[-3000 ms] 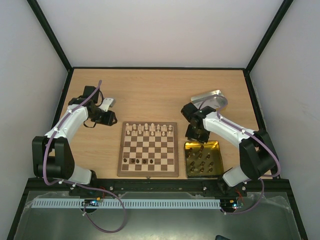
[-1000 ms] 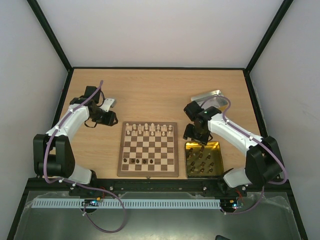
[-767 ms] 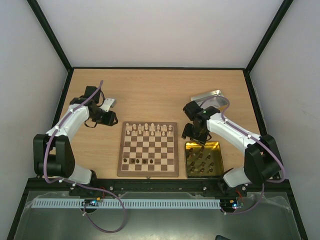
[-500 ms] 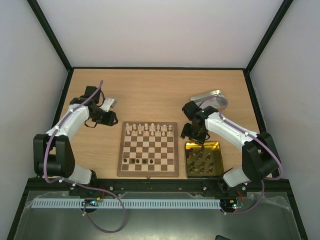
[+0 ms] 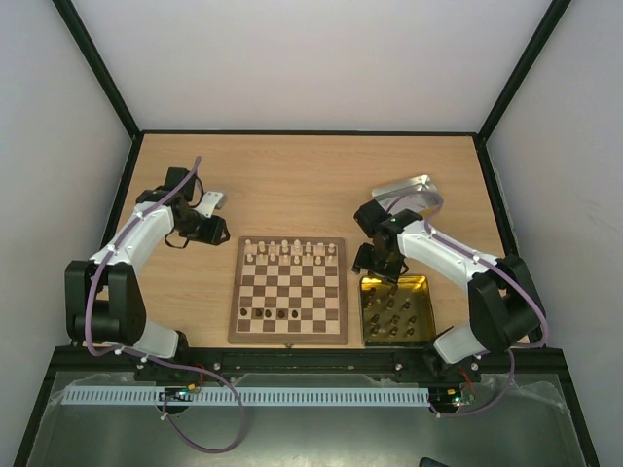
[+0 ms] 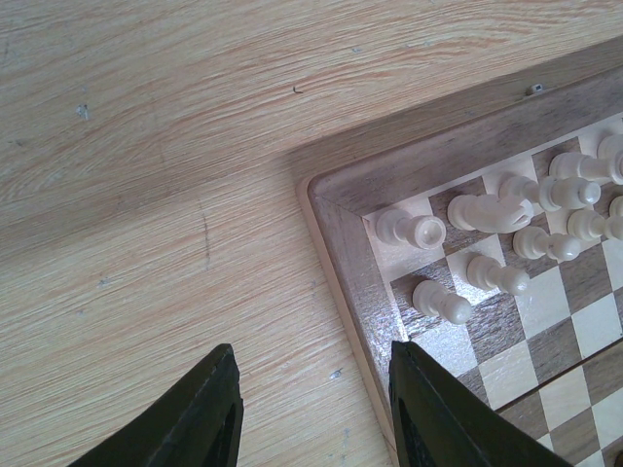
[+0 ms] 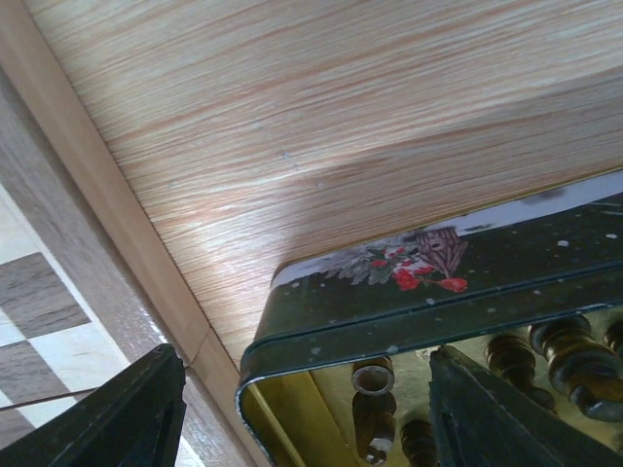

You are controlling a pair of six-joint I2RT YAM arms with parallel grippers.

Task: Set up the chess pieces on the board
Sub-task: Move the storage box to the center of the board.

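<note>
Gold tin [image 5: 424,304] lies on the table [image 5: 292,185] near, seemingly, a silver tin [image 5: 407,187].

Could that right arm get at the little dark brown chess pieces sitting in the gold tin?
Probably yes. The right gripper hangs open just over a corner of the lidless gold-toned rectangular tin, and nothing covers the dark brown wooden chess pieces inside.

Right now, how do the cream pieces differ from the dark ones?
Colour: cream pieces pale, dark pieces brown. Place: cream pieces stand on the board in rows at its far edge; most dark pieces sit in the gold tin, only a few on the board's near rows. Both are small turned wood.
</note>
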